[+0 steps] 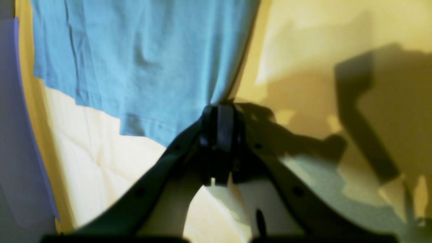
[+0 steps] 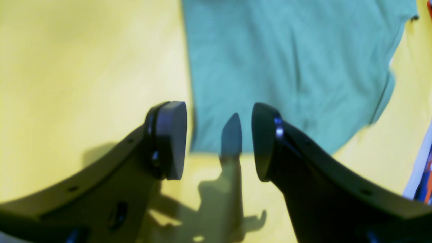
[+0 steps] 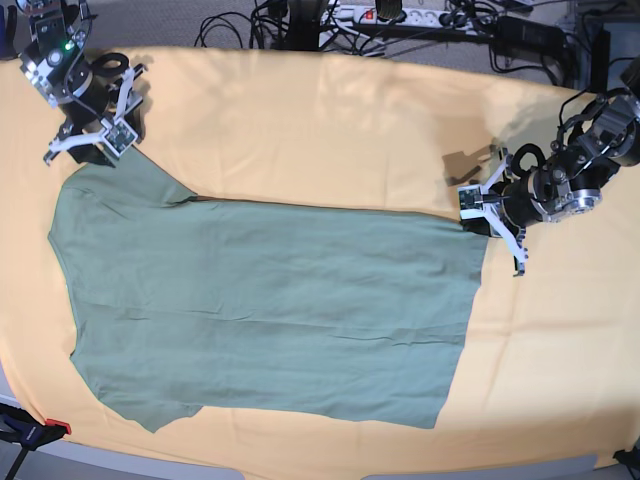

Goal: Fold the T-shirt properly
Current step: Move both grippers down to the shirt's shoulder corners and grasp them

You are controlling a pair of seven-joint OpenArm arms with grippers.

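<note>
Your T-shirt (image 3: pixel 270 310) lies spread flat on the yellow-orange cloth (image 3: pixel 330 130) that covers the table, laid sideways in the base view: shoulders and sleeves toward that view's left, hem toward its right.

Your left gripper (image 1: pixel 219 118) is down at the shirt's upper hem corner. In its wrist view the two pads are pressed together with the edge of the fabric running right into them — clenched on the T-shirt, the cloth puckering slightly where it meets the jaws. In the base view that same gripper (image 3: pixel 480 210) sits touching the shirt's top right corner.

Your right gripper (image 2: pixel 219 141) has its jaws spread wide, nothing between them. Through the gap you see the cloth and the straight edge of the shirt just beyond the pads, with a sleeve edge running off to the right of that view. In the base view this gripper (image 3: pixel 95 140) sits just beside the upper sleeve, at the shirt's top left corner — whether it touches the fabric there, you cannot tell.

Cables and a power strip (image 3: pixel 395 15) lie past the far edge of the table.
</note>
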